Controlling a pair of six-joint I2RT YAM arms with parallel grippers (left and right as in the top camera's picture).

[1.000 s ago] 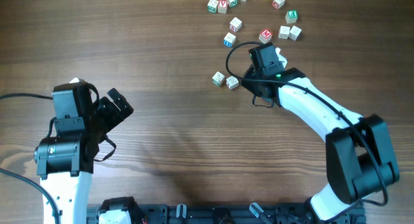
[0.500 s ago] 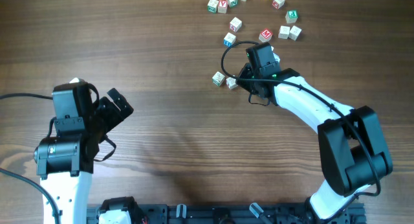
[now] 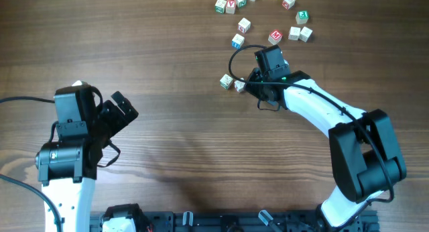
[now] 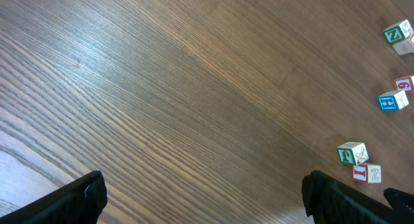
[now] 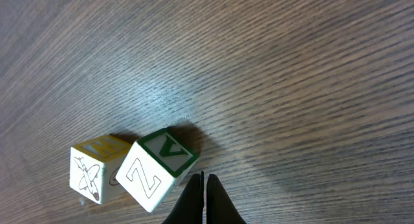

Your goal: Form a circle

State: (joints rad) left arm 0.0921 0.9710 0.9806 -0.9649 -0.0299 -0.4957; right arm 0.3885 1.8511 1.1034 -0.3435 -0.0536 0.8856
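Pressed fully together and gripping nothing, the right fingers (image 5: 194,201) are pointing at the surface (image 3: 167,91), their tips sitting just beside a green-edged Z cube (image 5: 158,172) that is touching a yellow-edged cube (image 5: 90,172). The circle (image 3: 294,33), a short cluster including a red M cube (image 3: 275,37), is lying apart from them toward the far side, its long axis running left to right. The left fingers (image 4: 77,198) are standing fully spread, holding nothing.
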